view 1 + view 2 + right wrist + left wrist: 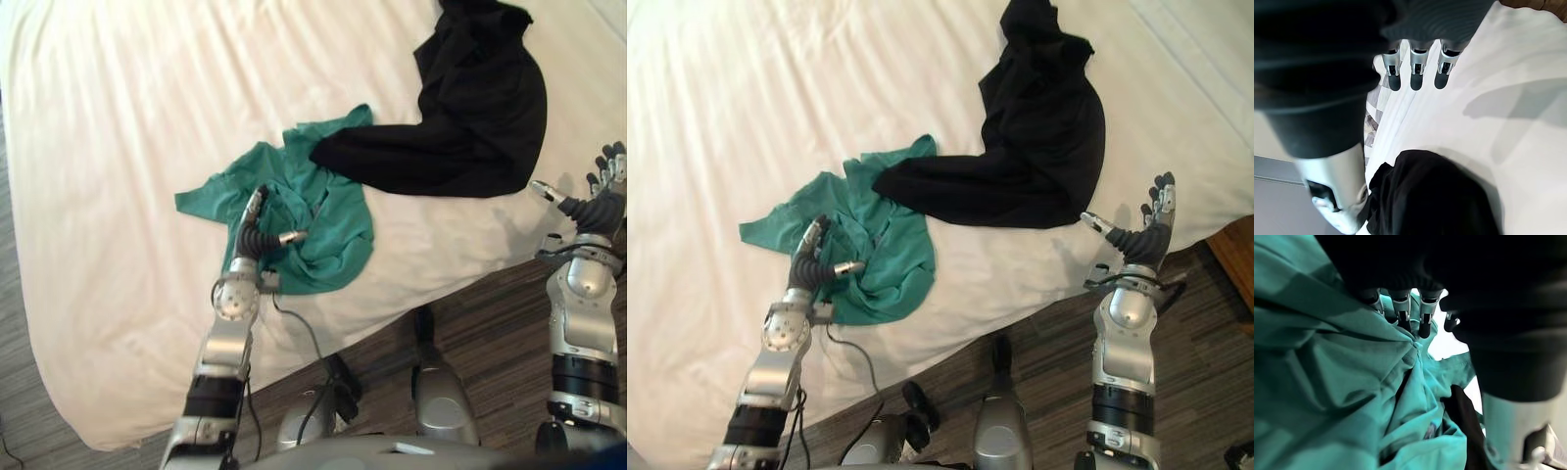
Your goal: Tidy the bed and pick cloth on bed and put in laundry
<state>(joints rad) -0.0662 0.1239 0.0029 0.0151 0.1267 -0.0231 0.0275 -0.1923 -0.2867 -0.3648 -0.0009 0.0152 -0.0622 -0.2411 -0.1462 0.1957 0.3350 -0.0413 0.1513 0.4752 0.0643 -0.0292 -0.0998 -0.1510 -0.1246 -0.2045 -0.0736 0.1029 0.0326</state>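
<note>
Bed (118,147) under a white, lightly creased sheet, with dark striped floor (490,304) shown past its near edge. Near that edge green cloth (338,230) is seen crumpled, its far corner overlapped by black cloth (480,108). On the green cloth the left robot hand (251,239) is laid, fingers straight, thumb spread, nothing gripped. Over the bed's edge, beside the black cloth, the right robot hand (1142,243) is held open and empty.

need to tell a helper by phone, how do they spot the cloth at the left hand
On the white bed, look near its front edge. A crumpled cloth lies there at the left hand. It is teal, while the garment overlapping one corner is black.
</note>
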